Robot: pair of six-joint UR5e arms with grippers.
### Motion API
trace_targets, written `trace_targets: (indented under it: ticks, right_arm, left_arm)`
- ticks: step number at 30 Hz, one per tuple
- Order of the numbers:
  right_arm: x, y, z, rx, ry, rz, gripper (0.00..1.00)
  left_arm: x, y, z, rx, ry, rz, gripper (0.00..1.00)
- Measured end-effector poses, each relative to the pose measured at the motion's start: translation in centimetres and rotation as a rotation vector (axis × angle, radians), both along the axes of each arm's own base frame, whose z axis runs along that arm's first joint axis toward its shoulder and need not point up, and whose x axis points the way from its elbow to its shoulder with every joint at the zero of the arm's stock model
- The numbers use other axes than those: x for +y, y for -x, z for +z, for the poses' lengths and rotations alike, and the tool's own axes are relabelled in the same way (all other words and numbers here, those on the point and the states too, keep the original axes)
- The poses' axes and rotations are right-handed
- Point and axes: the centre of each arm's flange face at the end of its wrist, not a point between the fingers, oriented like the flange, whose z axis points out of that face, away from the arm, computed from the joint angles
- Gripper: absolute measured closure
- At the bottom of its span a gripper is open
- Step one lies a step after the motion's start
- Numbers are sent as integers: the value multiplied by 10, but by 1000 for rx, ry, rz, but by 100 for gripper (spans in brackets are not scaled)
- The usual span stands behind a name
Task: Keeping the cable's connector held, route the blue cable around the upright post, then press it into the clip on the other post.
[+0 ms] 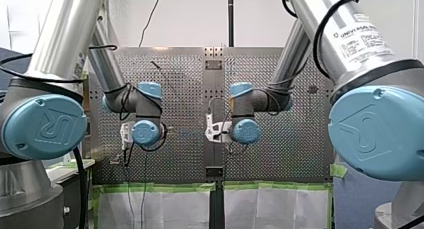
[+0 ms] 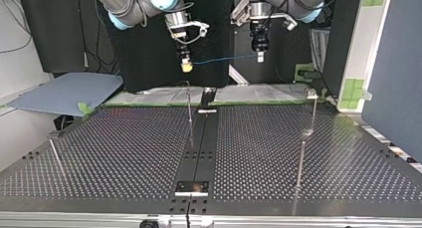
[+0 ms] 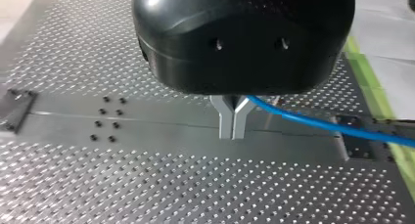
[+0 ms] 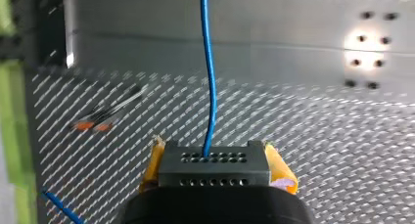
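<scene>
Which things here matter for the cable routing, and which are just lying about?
Job: blue cable, connector, my right gripper, my left gripper, upright post, clip-topped post.
Lying about: green tape, blue-grey sheet.

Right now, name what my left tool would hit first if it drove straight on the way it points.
Probably the table's smooth centre strip: the left tool, shut on the blue cable, points down at it, nothing showing between.
</scene>
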Motion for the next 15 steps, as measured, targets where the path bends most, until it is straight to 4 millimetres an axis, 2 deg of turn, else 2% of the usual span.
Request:
trace_targets:
  ticks: [8,15]
  right_arm:
    - [-9,-18,54,-86,57,58,100]
    - [-20,-30,113,-126,118,67,100]
  left_arm:
    - [6,-5,26,-40,91,31,100]
    - [10,-25,61,-98,179,89,100]
